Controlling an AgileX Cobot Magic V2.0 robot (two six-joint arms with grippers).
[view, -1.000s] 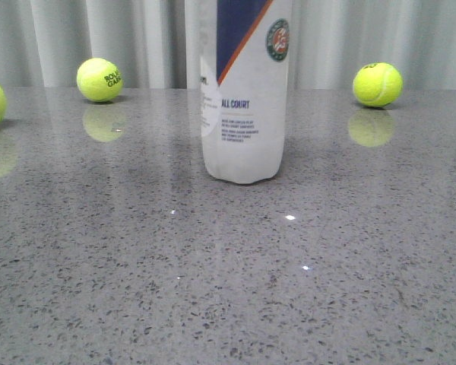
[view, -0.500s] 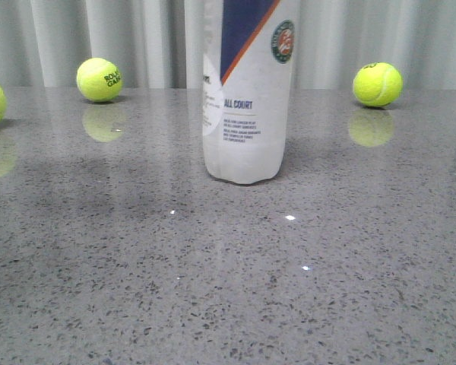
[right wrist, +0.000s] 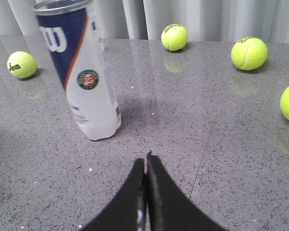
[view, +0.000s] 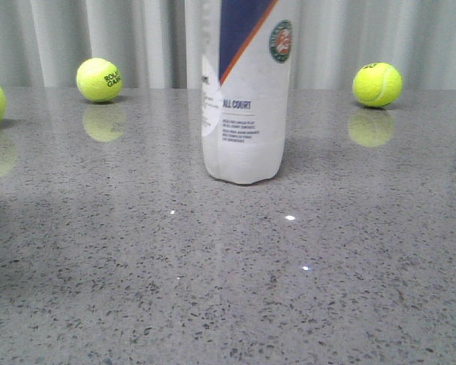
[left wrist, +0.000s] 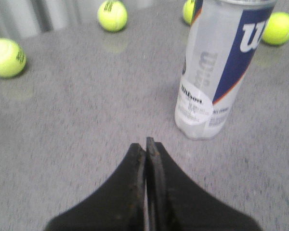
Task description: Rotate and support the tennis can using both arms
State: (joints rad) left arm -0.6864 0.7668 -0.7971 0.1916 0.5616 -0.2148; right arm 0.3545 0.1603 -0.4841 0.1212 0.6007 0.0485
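Approach seems the step in hand: left gripper, fingers pressed together on nothing, sits apart from the can; right gripper is likewise clenched and empty. Can stands upright on the table, balls behind it. White and navy label, orange stripe. Next, both must open to flank it.

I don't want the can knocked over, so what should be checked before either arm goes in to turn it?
1. Tennis can upright on the table: ok.
2. Left gripper open enough to take the can: not ok, fingers are shut together.
3. Right gripper open: not ok, also shut.
4. Both grippers apart from the can: ok.
5. Tennis balls away from the can's base: ok in the front view.
6. Can's top free of obstruction: cannot tell, cut off.
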